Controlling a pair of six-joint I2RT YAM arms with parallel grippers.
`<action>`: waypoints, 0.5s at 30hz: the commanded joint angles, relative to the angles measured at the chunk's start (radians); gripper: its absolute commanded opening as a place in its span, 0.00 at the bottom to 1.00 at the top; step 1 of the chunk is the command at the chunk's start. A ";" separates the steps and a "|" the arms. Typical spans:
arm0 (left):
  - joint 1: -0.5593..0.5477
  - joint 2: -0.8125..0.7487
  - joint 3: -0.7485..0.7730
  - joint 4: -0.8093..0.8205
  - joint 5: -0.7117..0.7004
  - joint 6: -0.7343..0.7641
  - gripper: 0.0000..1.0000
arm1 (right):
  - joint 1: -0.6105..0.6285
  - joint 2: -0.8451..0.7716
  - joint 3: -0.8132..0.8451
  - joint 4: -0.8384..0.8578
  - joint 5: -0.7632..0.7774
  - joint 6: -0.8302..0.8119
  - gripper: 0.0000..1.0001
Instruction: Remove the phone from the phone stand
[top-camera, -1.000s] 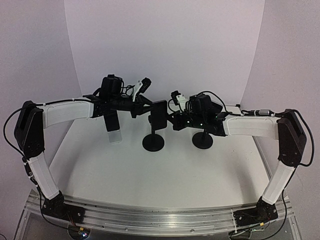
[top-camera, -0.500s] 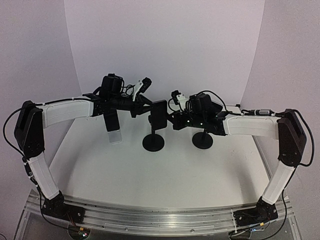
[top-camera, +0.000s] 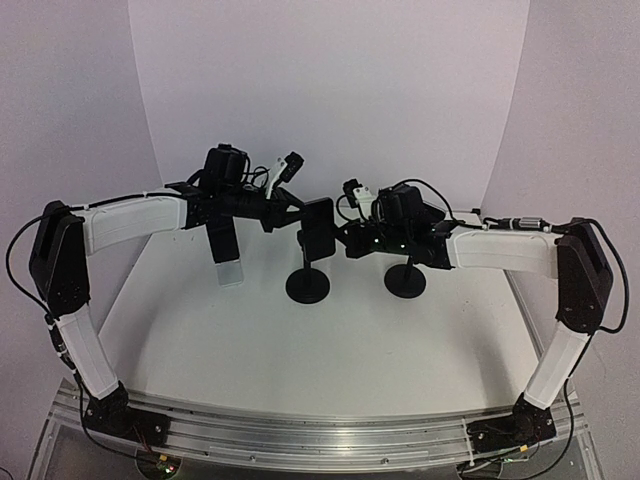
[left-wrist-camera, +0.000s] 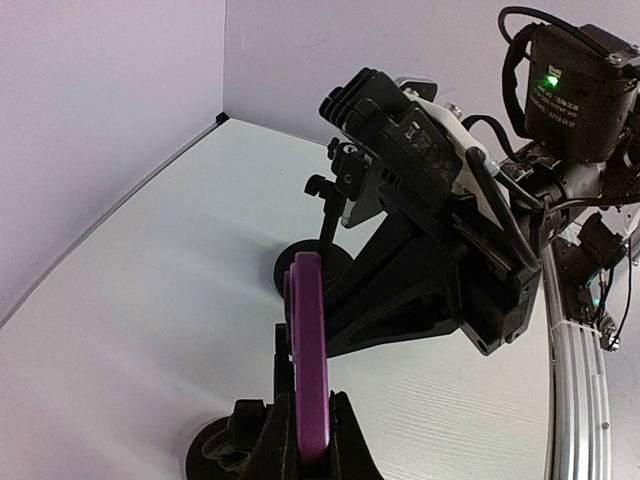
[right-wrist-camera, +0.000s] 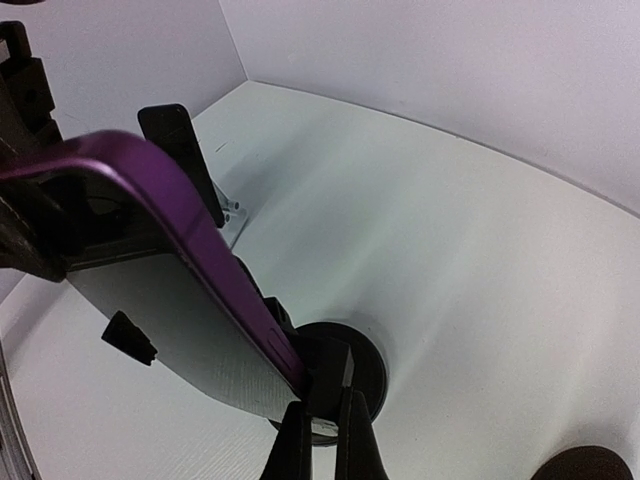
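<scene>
The purple-edged phone (top-camera: 318, 228) sits at the top of the black phone stand (top-camera: 306, 285) at mid-table. My left gripper (top-camera: 304, 212) is shut on the phone's edge; in the left wrist view the phone (left-wrist-camera: 306, 340) stands edge-on between my fingers (left-wrist-camera: 262, 450). My right gripper (top-camera: 346, 240) is shut on the stand's black cradle (right-wrist-camera: 335, 375), well above the round base (right-wrist-camera: 368, 365). In the right wrist view the phone (right-wrist-camera: 170, 215) slants up to the left, and its lower end meets the cradle.
A second black stand (top-camera: 406, 280) is right of the first, under my right arm; its base shows in the right wrist view (right-wrist-camera: 590, 465). A black part with a clear base stands on the table under my left arm. White walls close the back and sides.
Almost nothing. My left wrist and the phone sit very slightly higher than a second ago. Both grips are the same.
</scene>
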 joint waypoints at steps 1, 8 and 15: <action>0.026 -0.051 0.036 -0.182 -0.004 -0.062 0.00 | -0.134 0.001 0.018 -0.079 0.360 0.042 0.00; 0.025 -0.045 0.053 -0.261 -0.022 0.002 0.00 | -0.136 0.018 0.022 -0.079 0.376 0.051 0.00; 0.026 -0.045 0.065 -0.298 -0.026 0.039 0.00 | -0.152 0.018 0.017 -0.080 0.388 0.069 0.00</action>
